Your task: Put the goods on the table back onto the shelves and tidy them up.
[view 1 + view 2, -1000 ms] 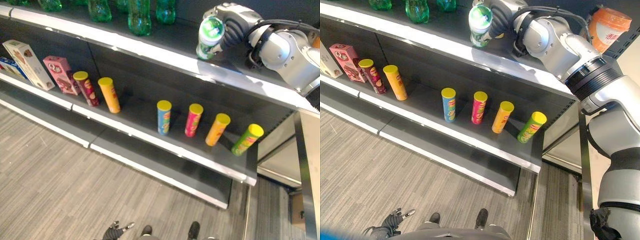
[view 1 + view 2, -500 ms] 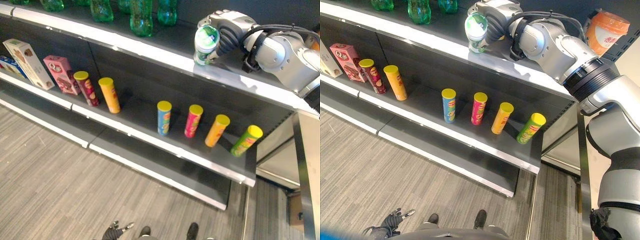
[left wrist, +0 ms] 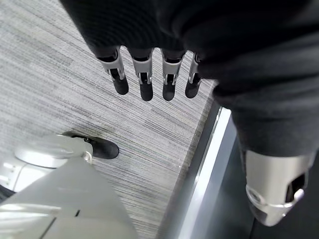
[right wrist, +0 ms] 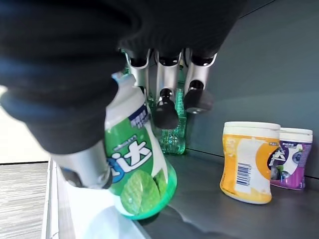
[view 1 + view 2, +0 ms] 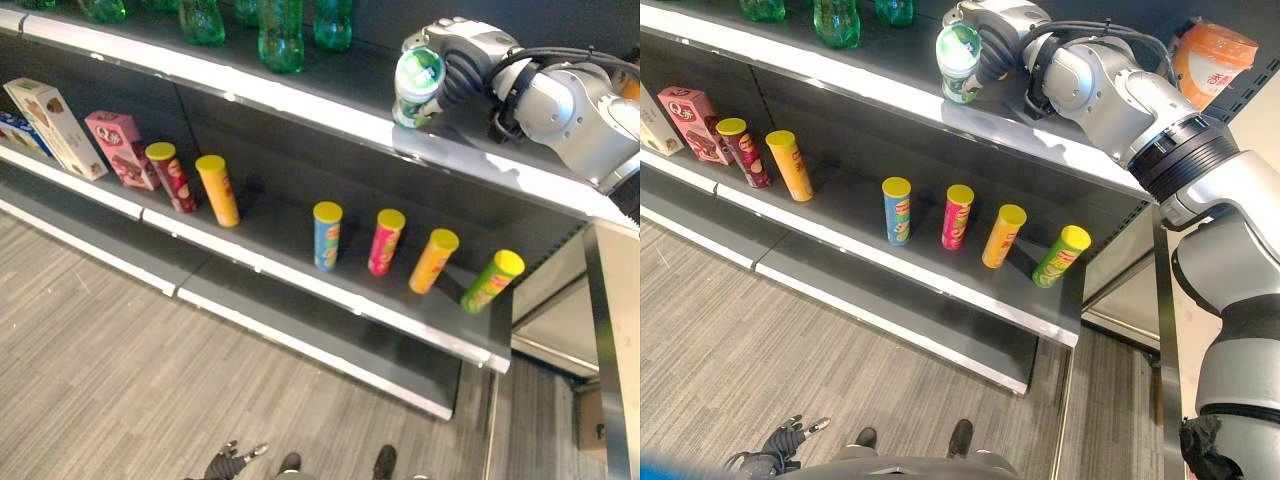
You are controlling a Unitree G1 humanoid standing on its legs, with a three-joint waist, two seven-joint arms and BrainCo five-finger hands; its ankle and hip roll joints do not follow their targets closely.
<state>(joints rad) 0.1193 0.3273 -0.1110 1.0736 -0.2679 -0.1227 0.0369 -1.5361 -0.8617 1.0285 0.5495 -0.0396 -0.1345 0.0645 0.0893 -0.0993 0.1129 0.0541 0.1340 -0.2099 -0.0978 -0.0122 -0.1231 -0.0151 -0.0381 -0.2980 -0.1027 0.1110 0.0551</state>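
Observation:
My right hand (image 5: 468, 52) reaches over the top shelf (image 5: 300, 100) near its right end, shut on a green-and-white jar (image 5: 417, 84). In the right wrist view the fingers (image 4: 164, 107) and thumb curl round the jar (image 4: 137, 172), which leans with its base low over the shelf's front edge (image 4: 75, 219). Whether it rests on the shelf I cannot tell. My left hand (image 5: 780, 440) hangs low by the floor, its fingers (image 3: 144, 82) straight and holding nothing.
Green bottles (image 5: 280, 35) stand further left on the top shelf. A yellow jar (image 4: 247, 162), a purple jar (image 4: 294, 158) and an orange jar (image 5: 1210, 60) stand to the right. Several crisp cans (image 5: 327, 235) and boxes (image 5: 120, 150) line the middle shelf.
The right hand has brought the jar slightly lower towards the top shelf's front edge. The left hand has stayed still.

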